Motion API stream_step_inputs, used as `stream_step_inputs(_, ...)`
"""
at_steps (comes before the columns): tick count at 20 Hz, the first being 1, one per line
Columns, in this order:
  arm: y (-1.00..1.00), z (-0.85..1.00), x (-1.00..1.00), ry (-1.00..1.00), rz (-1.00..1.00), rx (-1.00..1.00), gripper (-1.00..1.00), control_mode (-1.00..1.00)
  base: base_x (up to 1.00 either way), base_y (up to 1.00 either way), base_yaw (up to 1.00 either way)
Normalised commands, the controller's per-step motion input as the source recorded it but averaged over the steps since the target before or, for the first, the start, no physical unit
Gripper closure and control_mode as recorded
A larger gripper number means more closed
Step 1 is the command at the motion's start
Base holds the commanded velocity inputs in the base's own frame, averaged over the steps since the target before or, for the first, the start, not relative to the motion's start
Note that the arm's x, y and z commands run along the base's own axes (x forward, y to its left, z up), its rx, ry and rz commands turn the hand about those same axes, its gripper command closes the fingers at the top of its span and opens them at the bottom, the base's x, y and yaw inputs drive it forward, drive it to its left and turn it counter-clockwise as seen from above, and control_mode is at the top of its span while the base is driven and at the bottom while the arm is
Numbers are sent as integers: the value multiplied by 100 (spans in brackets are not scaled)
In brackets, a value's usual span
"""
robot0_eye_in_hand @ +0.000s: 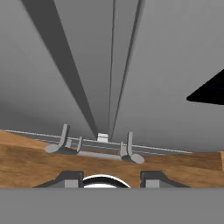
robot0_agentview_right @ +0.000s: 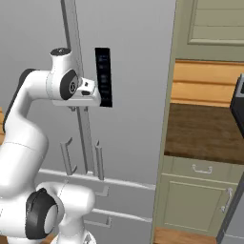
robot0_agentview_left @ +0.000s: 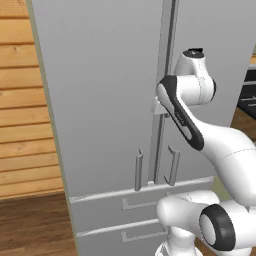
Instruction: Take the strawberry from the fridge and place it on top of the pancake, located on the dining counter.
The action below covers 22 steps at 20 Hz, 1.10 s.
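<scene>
The fridge (robot0_agentview_left: pixel 100 100) stands right before me, tall and light grey, with both doors shut. Its two vertical bar handles (robot0_agentview_left: pixel 172 165) flank the centre seam, and two drawers (robot0_agentview_left: pixel 110 212) sit below. My gripper (robot0_eye_in_hand: pixel 113 179) hangs close to the seam at mid height, pointing down along the doors. Its fingertips (robot0_eye_in_hand: pixel 70 178) stand apart with nothing between them. The hand (robot0_agentview_right: pixel 88 88) also shows beside the door's black panel (robot0_agentview_right: pixel 103 76). The strawberry is hidden behind the shut doors. The pancake and the dining counter are out of view.
A wood-plank wall (robot0_agentview_left: pixel 20 100) borders the fridge on the left. On the right, a brown-topped wall counter (robot0_agentview_right: pixel 205 128) rests on green-grey cabinets (robot0_agentview_right: pixel 195 200). Wooden floor (robot0_agentview_left: pixel 30 225) lies below.
</scene>
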Motion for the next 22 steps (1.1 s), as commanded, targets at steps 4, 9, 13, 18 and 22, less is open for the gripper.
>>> stream_step_inputs(4, 0, 0, 0, 0, 0, 0, -100, 100, -23, 0, -1)
stream_step_inputs(9, 0, 0, 0, 0, 0, 0, -100, 100, -64, 0, -5)
stream_step_inputs(13, 0, 0, 0, 0, 0, 0, -100, 100, -76, 8, -3)
stream_step_inputs(18, 0, 0, 0, 0, 0, 0, -100, 100, -86, 8, 0)
stream_step_inputs(22, 0, 0, 0, 0, 0, 0, -100, -100, -42, 1, -1)
